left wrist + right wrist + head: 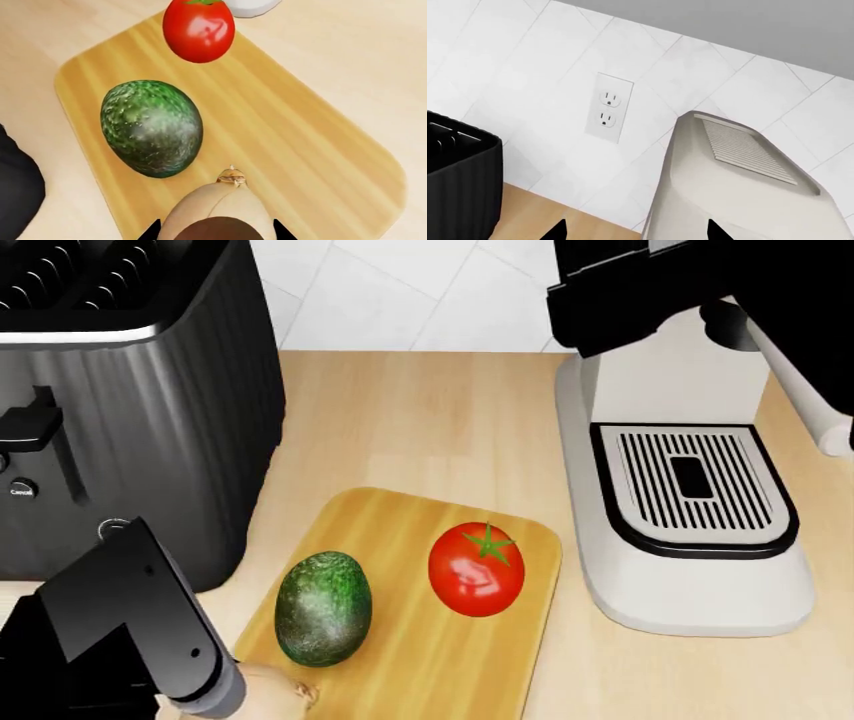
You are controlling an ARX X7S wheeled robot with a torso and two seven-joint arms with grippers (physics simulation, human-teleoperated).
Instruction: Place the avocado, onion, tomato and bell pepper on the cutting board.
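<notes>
Cutting board [527,540] lies on the wood tabletop [400,410] between black toaster [134,390] and white coffee machine [694,510]. Avocado [323,607] and tomato [477,568] rest on the board, side by side, apart. Left hand [217,235] is clamped on the onion [217,210], held over the board's near end, close beside the avocado. Right hand [637,232] faces the tiled wall and outlet [608,108]; its state: cannot tell. Bell pepper not seen.
</notes>
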